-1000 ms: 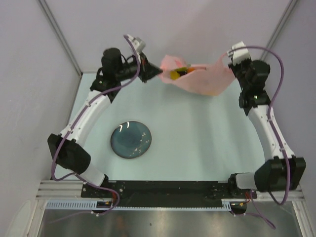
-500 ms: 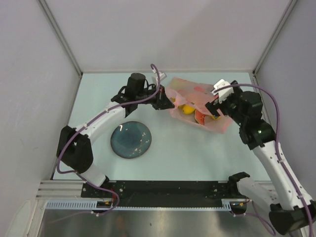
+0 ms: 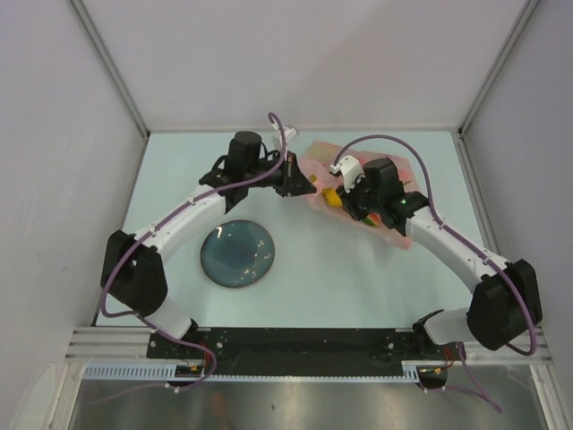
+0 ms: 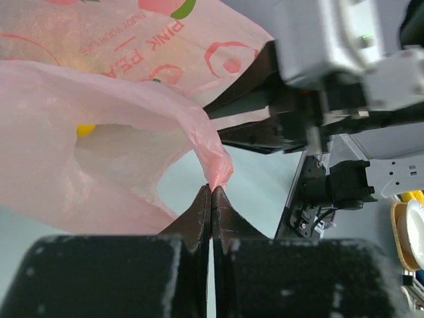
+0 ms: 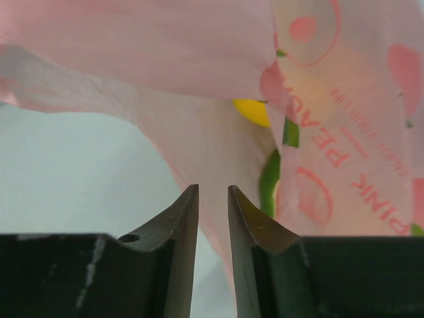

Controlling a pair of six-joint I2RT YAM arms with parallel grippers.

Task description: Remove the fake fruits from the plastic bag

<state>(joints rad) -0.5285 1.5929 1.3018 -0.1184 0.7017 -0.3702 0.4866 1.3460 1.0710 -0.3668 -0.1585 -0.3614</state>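
The pink plastic bag [image 3: 394, 228] lies on the table at the back middle, its mouth towards the left. My left gripper [image 3: 303, 185] is shut on the bag's rim [image 4: 215, 173] and holds the mouth open. A yellow fake fruit [image 3: 329, 198] lies inside; it shows in the left wrist view [image 4: 85, 130] and the right wrist view [image 5: 252, 111]. A green shape [image 5: 268, 182] shows through the film. My right gripper [image 3: 347, 204] is at the bag's mouth, its jaws a narrow gap apart [image 5: 213, 193] with pink film just beyond the tips. A red and green fruit shows just below the right gripper in the top view.
A dark blue round plate [image 3: 237, 253] lies on the table left of the middle, near the left arm. Grey walls close the table at the back and both sides. The right arm's body [image 4: 331, 59] is close in front of the left gripper.
Both arms brought the bag down onto the table. The right gripper left the bag's right end and moved left to the mouth. The left gripper kept its hold.
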